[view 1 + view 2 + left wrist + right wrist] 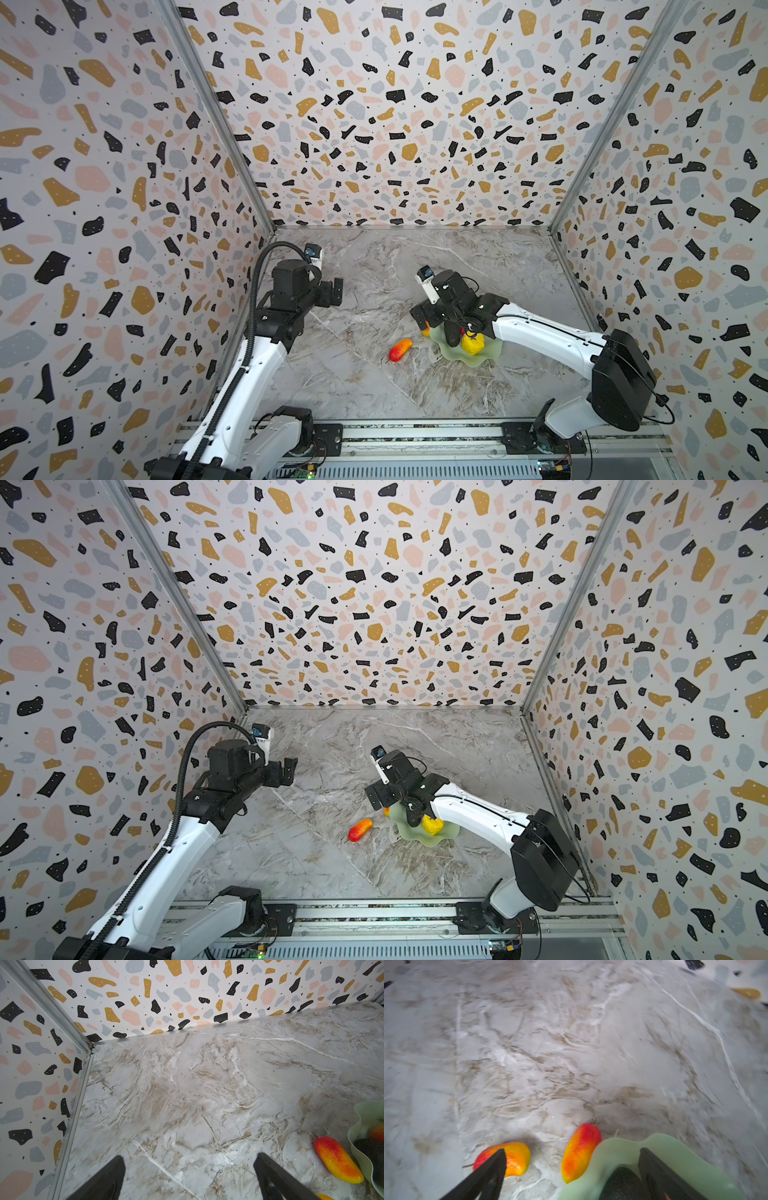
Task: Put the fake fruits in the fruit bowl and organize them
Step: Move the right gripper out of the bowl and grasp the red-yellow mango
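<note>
1. Three walls printed with terrazzo flecks, the left wall, the back wall and the right wall, close in a grey-and-tan marble-look table. A metal rail runs along the near edge and carries both arm bases.
2. At the left, the left arm rises beside the left wall. The left gripper hangs above the table with its jaws apart and empty. The left wrist view shows only bare marble between its fingers.
3. Near the middle, the lone elongated fruit, red running to yellow, lies on the table left of the bowl and apart from it.
4. The second elongated fruit also lies on the table, touching the outside of the bowl's rim. In both top views the right gripper covers most of it.
5. The fruit bowl, pale green with a wavy rim, sits right of centre. Inside it lies the dark oval fruit, with the yellow lumpy fruit just to its right. The strawberry shows at the edge of the left wrist view, mostly cut off.
6. The right gripper is low over the bowl's left rim, with its jaws spread wide and gripping nothing. The blurred right wrist view shows one finger over the lone elongated fruit and the other beside the dark oval fruit. The right arm crosses the bowl's far side and hides that part.
</note>
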